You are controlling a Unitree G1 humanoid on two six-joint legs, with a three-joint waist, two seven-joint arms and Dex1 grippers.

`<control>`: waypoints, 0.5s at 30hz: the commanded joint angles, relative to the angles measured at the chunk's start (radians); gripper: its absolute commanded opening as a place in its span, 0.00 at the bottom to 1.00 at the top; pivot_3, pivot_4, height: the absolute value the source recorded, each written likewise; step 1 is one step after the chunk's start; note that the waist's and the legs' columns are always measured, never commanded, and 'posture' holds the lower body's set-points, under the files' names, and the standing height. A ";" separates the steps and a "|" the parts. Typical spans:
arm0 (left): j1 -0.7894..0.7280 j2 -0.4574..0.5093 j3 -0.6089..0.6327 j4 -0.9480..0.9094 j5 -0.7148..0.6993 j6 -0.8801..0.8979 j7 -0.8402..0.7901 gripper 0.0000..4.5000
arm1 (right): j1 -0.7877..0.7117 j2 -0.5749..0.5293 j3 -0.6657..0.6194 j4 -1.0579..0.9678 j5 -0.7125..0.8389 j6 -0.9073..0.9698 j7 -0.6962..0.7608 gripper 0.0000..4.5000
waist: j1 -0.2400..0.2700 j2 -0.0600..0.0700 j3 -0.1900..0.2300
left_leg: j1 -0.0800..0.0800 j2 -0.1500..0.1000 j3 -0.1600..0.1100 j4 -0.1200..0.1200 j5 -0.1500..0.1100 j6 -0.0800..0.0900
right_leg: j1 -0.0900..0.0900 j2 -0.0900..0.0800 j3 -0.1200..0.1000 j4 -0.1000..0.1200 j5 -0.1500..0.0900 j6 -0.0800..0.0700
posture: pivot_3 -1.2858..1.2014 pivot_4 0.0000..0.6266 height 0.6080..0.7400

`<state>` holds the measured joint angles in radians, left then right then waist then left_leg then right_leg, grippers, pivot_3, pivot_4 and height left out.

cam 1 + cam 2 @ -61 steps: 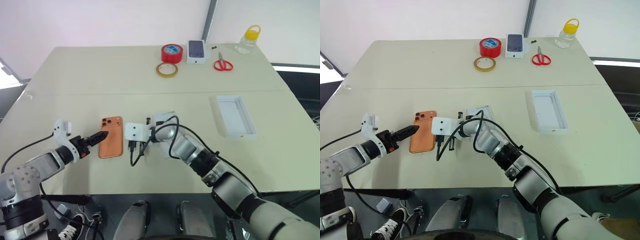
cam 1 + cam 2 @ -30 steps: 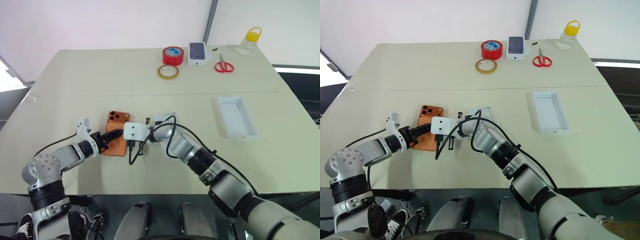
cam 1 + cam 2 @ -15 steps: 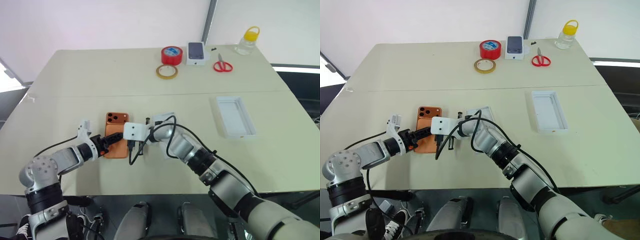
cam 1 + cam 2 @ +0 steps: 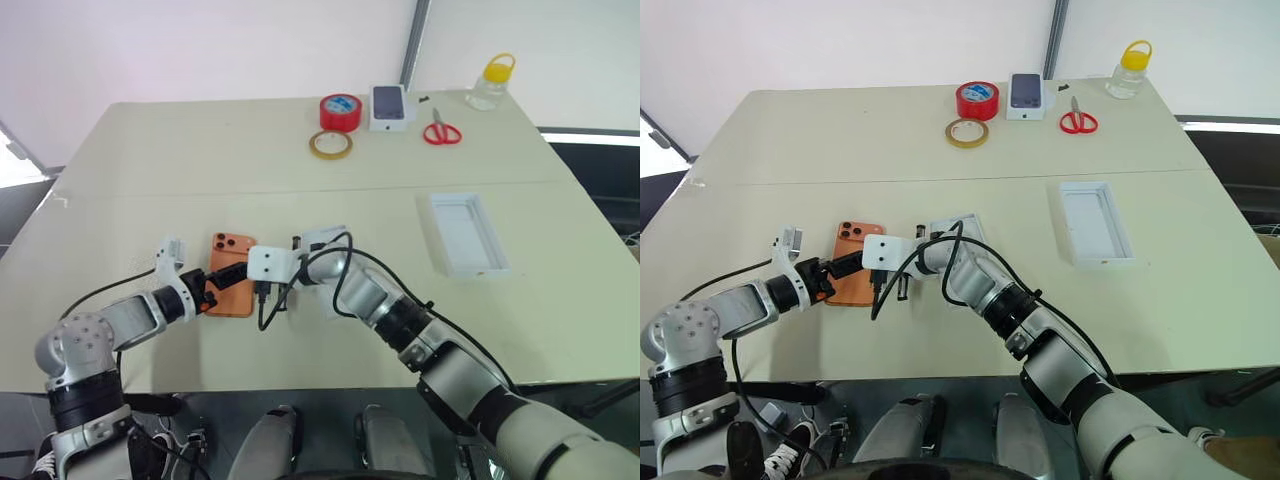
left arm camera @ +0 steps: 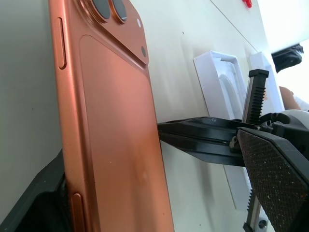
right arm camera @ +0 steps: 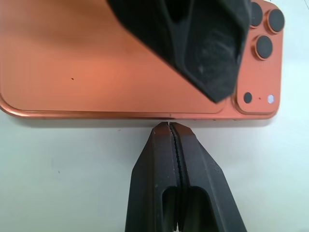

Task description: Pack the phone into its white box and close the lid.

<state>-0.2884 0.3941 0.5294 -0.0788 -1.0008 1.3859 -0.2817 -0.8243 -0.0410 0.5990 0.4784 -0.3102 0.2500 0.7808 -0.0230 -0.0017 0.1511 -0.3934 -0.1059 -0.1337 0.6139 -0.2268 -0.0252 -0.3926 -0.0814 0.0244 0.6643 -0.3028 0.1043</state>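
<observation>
Lying apart: phone (image 4: 229, 288), white box (image 4: 321, 240).

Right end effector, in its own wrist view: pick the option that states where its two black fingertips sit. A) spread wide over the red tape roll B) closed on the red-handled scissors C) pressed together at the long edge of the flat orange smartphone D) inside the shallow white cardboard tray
C: the right end effector has its fingertips shut together right at the long edge of the flat orange smartphone, which lies back-up on the table.
</observation>
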 commanded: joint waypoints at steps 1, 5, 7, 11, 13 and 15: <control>0.033 0.013 0.010 -0.005 -0.019 0.058 0.017 1.00 | 0.003 0.007 -0.008 -0.013 0.001 0.000 -0.001 0.00 | 0.000 0.000 0.000 | 0.000 0.000 0.000 0.000 0.000 0.000 | 0.000 0.000 0.000 0.000 0.000 0.000 | 0.52 0.24 1.00; 0.039 -0.010 0.051 -0.004 -0.049 0.061 0.043 0.81 | 0.009 0.007 -0.004 -0.017 -0.001 0.002 -0.001 0.00 | -0.001 0.000 0.000 | 0.000 0.000 0.000 0.000 0.000 0.000 | 0.000 0.000 0.000 0.000 0.000 0.000 | 0.52 0.24 1.00; 0.041 -0.015 0.056 -0.014 -0.061 0.072 0.053 0.59 | 0.011 0.007 -0.003 -0.023 -0.001 0.005 0.002 0.00 | 0.000 -0.001 0.000 | 0.000 0.000 0.000 0.000 0.000 0.000 | 0.000 0.000 0.000 0.000 0.000 0.000 | 0.52 0.24 1.00; 0.043 -0.024 0.072 -0.021 -0.080 0.088 0.073 0.49 | 0.012 0.006 -0.004 -0.026 0.001 0.007 0.006 0.00 | 0.001 -0.001 0.001 | 0.000 0.000 0.000 0.000 0.000 0.000 | 0.000 0.000 0.000 0.000 0.000 0.000 | 0.52 0.24 1.00; 0.044 -0.029 0.082 -0.022 -0.092 0.102 0.084 0.49 | 0.013 0.005 -0.003 -0.028 0.000 0.007 0.007 0.00 | 0.001 -0.001 0.001 | 0.000 0.000 0.000 0.000 0.000 0.000 | 0.000 0.000 0.000 0.000 0.000 0.000 | 0.52 0.24 1.00; 0.048 -0.028 0.079 -0.030 -0.091 0.099 0.087 0.49 | 0.016 0.004 -0.001 -0.033 -0.002 0.006 0.007 0.00 | 0.002 -0.002 0.001 | 0.000 0.000 0.000 0.000 0.000 0.000 | 0.000 0.000 0.000 0.000 0.000 0.000 | 0.52 0.24 1.00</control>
<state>-0.2466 0.3668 0.6047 -0.0862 -1.0747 1.4757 -0.2015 -0.8186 -0.0414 0.5966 0.4726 -0.3098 0.2549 0.7831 -0.0215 -0.0032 0.1520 -0.3934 -0.1057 -0.1338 0.6135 -0.2267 -0.0254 -0.3927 -0.0813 0.0243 0.6639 -0.3028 0.1042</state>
